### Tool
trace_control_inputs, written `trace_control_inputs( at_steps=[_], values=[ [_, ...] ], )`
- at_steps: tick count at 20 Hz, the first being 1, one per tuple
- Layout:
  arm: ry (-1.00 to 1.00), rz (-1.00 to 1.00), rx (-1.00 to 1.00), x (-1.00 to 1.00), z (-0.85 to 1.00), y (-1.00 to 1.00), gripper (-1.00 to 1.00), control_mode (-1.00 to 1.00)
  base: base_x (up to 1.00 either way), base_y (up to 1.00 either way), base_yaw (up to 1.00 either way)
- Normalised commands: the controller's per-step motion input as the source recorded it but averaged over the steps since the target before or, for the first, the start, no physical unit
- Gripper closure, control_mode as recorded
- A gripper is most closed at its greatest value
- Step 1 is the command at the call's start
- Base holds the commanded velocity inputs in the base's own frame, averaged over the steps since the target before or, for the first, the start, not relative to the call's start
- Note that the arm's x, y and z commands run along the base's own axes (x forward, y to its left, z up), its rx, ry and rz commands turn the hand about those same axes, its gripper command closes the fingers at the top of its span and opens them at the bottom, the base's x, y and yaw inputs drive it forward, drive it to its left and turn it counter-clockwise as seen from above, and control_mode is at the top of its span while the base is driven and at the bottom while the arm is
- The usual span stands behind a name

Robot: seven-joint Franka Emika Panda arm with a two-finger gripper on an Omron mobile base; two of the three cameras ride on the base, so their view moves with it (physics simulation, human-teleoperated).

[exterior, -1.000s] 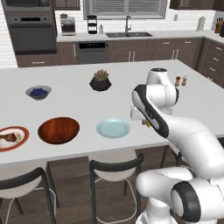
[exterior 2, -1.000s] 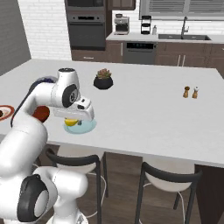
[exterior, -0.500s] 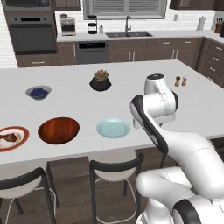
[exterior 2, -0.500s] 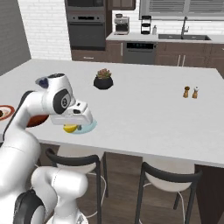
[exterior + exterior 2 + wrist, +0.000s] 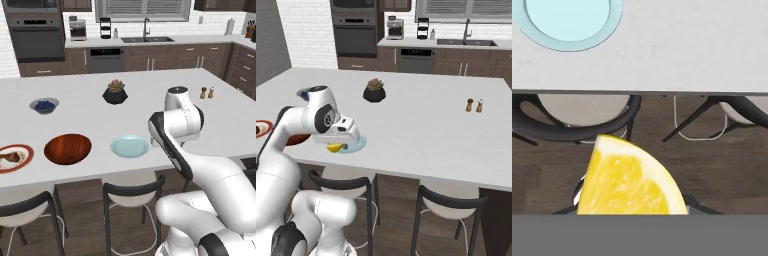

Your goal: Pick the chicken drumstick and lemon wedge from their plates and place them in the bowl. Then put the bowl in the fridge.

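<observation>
The white arm had swung further back from the counter since half a second before, carrying the small bright yellow lemon wedge [image 5: 631, 180] clear of the pale light-blue round plate [image 5: 129, 146]. Left to right lay the white red-rimmed plate [image 5: 15, 158] with the brown chicken drumstick [image 5: 9, 158], then one dark reddish-brown wooden bowl [image 5: 67, 148]. The hand view showed the gripper [image 5: 336, 147] closed around the wedge, above the chairs.

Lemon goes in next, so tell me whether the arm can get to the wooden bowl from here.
Probably yes. The bowl lies open on the counter beside the light-blue plate, with nothing over it. The gripper already holds the lemon wedge by that plate.
</observation>
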Motion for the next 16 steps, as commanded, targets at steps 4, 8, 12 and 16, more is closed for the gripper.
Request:
trace_control_inputs(
  at_steps=[4,8,12,16],
  values=[
    [0.0,0.0,0.0,0.0,0.0,0.0,1.0,1.0,0.0,0.76,-0.01],
    [0.0,0.0,0.0,0.0,0.0,0.0,1.0,1.0,0.02,0.92,-0.06],
    [0.0,0.0,0.0,0.0,0.0,0.0,1.0,1.0,0.14,0.86,-0.1],
    [0.0,0.0,0.0,0.0,0.0,0.0,1.0,1.0,0.24,0.82,-0.21]
  ],
)
